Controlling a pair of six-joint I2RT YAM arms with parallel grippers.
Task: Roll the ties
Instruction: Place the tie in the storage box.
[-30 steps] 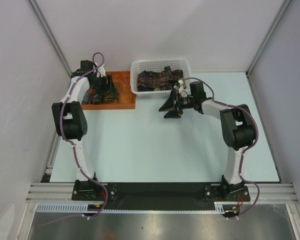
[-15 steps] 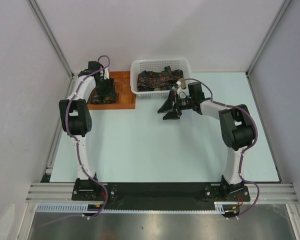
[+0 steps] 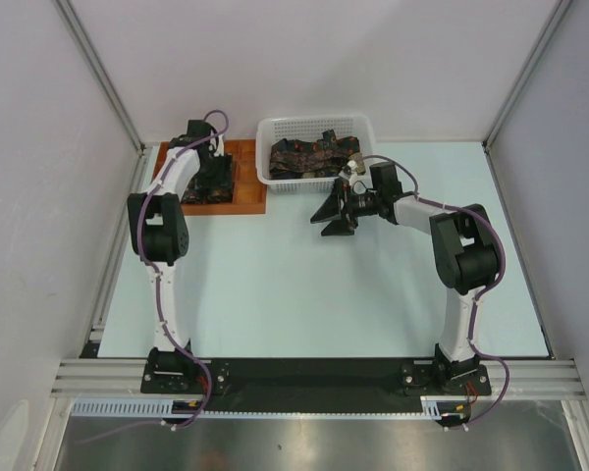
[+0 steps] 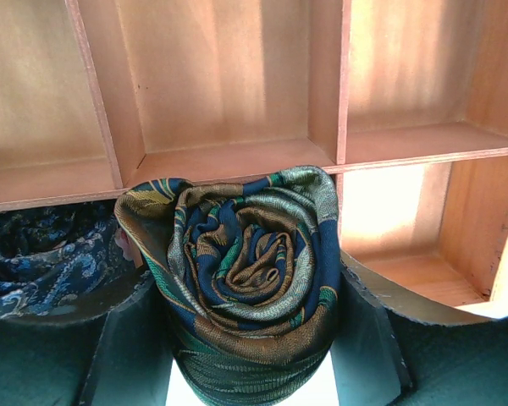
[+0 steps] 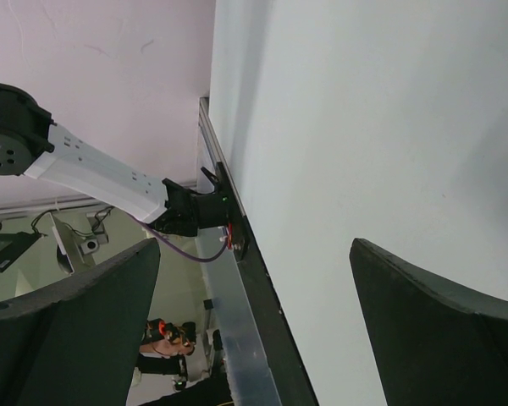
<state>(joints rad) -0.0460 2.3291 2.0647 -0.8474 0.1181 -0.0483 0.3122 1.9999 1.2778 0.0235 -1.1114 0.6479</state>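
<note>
Our left jaws are pinching a rolled tie at the orange-brown tray, right beside the compartment holding a blue paisley roll. We can't tell if it's touching the bottom yet. Our right jaws are spread wide, hovering over the bench just in front of the white basket, where more ties are piled.

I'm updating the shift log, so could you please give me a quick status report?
Left end effector shut on rolled tie, at the tray. Right end effector open, empty. More ties in basket. Nothing blocking.
</note>
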